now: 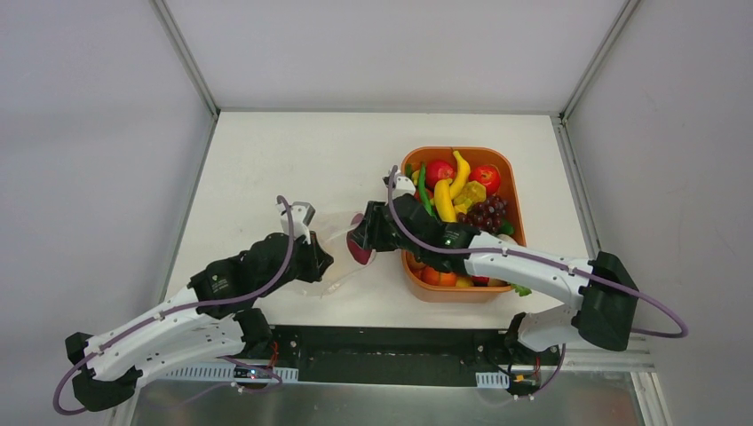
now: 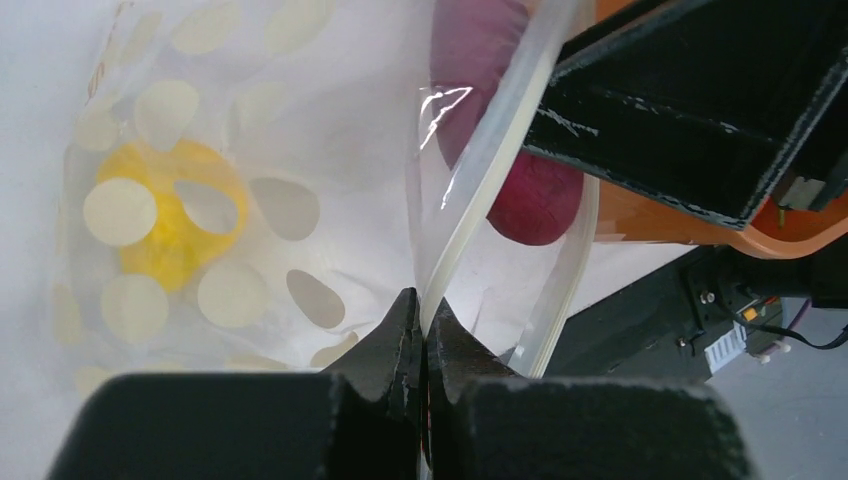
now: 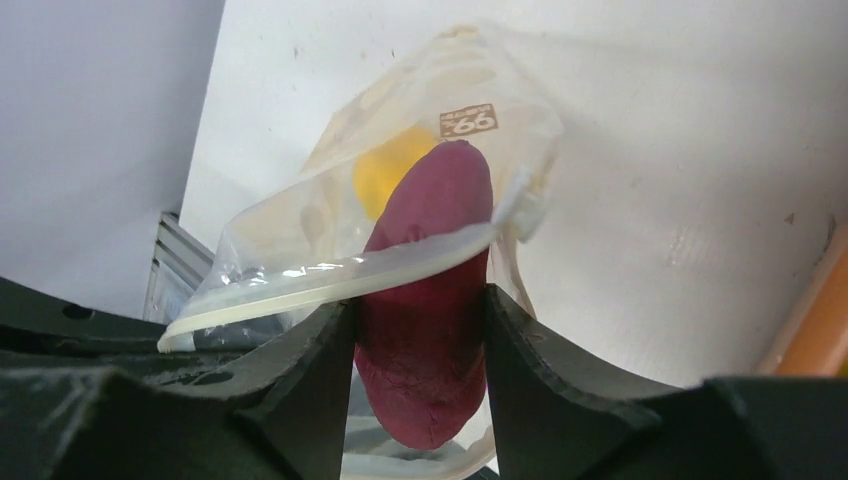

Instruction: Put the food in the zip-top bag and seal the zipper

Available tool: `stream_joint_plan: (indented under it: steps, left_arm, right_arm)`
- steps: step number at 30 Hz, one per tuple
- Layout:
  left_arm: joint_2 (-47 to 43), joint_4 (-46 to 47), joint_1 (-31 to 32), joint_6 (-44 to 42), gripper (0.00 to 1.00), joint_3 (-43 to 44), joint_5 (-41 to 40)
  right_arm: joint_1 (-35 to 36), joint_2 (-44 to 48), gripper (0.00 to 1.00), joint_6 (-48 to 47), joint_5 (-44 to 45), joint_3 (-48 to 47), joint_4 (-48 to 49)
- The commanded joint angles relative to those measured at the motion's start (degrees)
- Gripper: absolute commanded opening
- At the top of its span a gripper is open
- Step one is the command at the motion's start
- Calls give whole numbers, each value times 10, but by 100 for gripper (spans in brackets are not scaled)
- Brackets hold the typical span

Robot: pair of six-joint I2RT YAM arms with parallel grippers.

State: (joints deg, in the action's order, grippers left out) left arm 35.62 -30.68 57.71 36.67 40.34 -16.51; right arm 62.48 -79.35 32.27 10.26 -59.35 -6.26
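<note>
Right wrist view: the right gripper (image 3: 418,305) clasped a maroon food piece (image 3: 435,215) at the mouth of the zip-top bag (image 3: 290,235); the left gripper (image 2: 424,322) pinched the zipper (image 2: 487,150).

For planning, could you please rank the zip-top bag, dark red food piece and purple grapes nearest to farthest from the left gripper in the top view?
1. zip-top bag: its edge pinched in the left gripper.
2. dark red food piece: just right, in the right gripper.
3. purple grapes: far right, in the orange tray.
</note>
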Motion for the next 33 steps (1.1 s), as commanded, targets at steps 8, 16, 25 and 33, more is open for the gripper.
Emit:
stream_joint_plan:
  steps: [8,16,25,33]
  left_arm:
    - [-24,-17,1,15,0,37,-31]
    - [-59,-34,2,15,0,30,-95]
    - [-43,-25,2,15,0,3,-81]
    - [-44,14,1,9,0,-14,-68]
  right_arm:
    - [13,-13,72,-47,-20,-27,77]
    - [14,146,81,-56,-87,57,140]
    - [14,332,75,-86,71,111,-19]
    - [14,347,59,-52,198,84,-223]
